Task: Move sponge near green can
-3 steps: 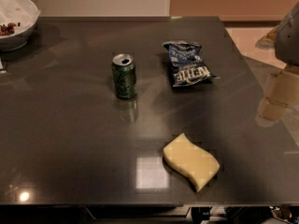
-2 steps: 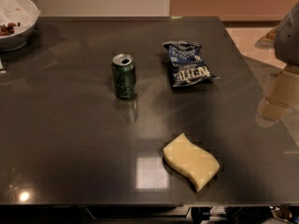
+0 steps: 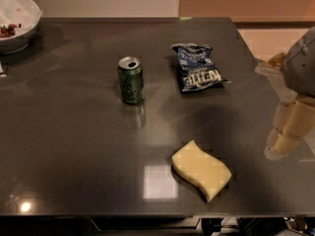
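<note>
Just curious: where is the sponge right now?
Camera view: the sponge lies front-right on the table, apart from the green can; the gripper hangs at the right edge.

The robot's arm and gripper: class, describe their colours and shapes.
The gripper, at the right edge of the view, is made of blocky, cream-coloured segments. Above it sits a rounded grey arm housing with a tan piece beside it. No cables or markings show.

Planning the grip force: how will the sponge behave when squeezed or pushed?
The sponge looks like thick soft foam, so it will probably compress and feel light. Lying flat on the table, it should slide, not roll. The gripper hangs at the right edge, apart from it.
</note>
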Available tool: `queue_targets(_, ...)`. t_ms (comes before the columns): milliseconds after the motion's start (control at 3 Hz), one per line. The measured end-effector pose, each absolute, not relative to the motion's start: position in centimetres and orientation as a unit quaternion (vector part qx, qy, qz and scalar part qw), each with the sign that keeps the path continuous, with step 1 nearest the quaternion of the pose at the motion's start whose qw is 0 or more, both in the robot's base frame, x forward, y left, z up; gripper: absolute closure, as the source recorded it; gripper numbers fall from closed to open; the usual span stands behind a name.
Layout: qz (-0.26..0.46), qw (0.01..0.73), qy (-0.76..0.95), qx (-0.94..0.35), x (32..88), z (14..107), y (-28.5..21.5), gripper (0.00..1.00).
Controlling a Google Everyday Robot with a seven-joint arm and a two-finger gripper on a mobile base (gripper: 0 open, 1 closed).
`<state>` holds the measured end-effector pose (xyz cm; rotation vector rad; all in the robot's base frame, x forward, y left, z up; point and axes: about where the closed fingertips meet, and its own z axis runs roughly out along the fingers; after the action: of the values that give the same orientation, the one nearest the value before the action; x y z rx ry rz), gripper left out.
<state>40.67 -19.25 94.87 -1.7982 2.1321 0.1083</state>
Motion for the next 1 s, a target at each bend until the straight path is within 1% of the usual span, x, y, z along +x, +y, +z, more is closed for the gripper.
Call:
queue_targets(333,0.075,0.181,0.734,-0.650,38.5,93.0,-17.6,0.00)
queue_targets(1000,0.111,0.199,0.703,-0.674,35.6,88.9,-15.2,0.00)
